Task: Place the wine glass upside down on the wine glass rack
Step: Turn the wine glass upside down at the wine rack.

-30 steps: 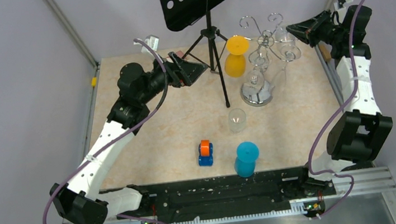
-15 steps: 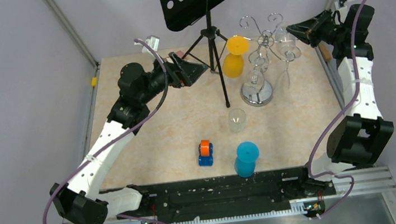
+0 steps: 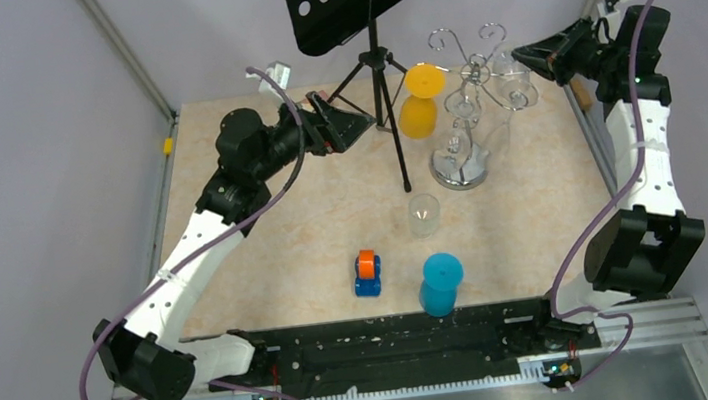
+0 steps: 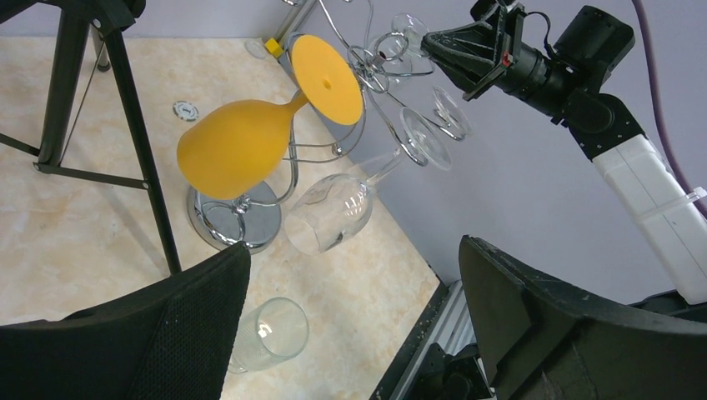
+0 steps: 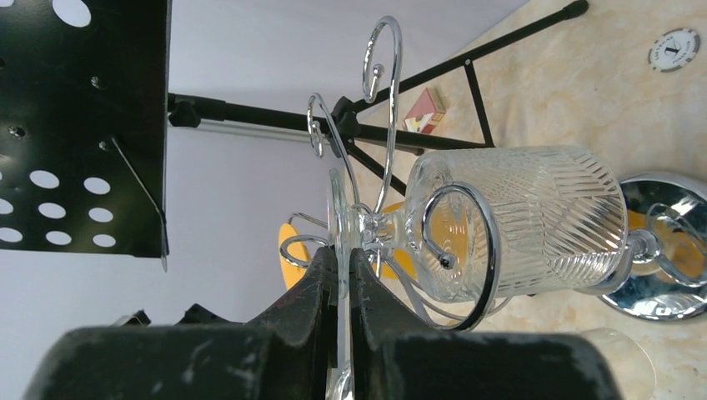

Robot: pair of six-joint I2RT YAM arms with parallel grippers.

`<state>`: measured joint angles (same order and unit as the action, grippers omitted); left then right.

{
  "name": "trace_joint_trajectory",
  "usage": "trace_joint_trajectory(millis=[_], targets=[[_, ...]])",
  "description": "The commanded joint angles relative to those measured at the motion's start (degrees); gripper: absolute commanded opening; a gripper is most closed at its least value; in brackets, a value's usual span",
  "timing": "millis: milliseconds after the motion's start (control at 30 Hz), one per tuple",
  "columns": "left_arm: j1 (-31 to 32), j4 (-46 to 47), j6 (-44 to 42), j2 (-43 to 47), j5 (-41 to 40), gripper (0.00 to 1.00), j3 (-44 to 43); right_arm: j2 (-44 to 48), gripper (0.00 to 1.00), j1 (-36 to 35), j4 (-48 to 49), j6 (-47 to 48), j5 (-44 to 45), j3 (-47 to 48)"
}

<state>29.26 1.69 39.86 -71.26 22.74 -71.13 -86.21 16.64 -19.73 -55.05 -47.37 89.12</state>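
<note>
Pinching the wine glass point(image 5: 534, 217) by its foot, the right hand point(image 5: 343, 257) holds it bowl-down, stem vertical.

The scene is lit brightly and evenly from above. Only short, soft shadows are cast on the bench point(image 3: 332, 223). Specular glare is seen on the rack point(image 3: 458, 163) base and on the wine glass point(image 5: 517, 225). Far objects are rendered sharp. In the right wrist view, the right gripper point(image 5: 344, 254) is rendered dark and slightly soft.
</note>
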Motion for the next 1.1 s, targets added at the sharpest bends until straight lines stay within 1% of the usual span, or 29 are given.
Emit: trace_joint_trajectory(millis=[0,133,367,867,1067], targets=[[-0.1,1.6,-0.8,-0.1,0.8,0.97,-2.5,4.1,0.0,0.0,1.7,1.9,0.1,5.5],[-0.1,1.6,-0.8,-0.4,1.2,0.97,-2.7,4.7,0.0,0.5,0.1,2.6,0.5,5.0],[-0.1,1.7,-0.8,-1.1,1.7,0.97,-3.1,6.7,0.0,1.8,1.9,1.6,1.7,1.8],[-0.1,1.8,-1.0,-1.6,2.3,0.97,-3.2,8.1,0.0,3.5,1.6,1.6,2.0,0.2],[-0.1,2.0,-0.8,-1.8,2.4,0.97,-3.3,9.3,0.0,3.9,0.2,2.9,4.0,-0.4]])
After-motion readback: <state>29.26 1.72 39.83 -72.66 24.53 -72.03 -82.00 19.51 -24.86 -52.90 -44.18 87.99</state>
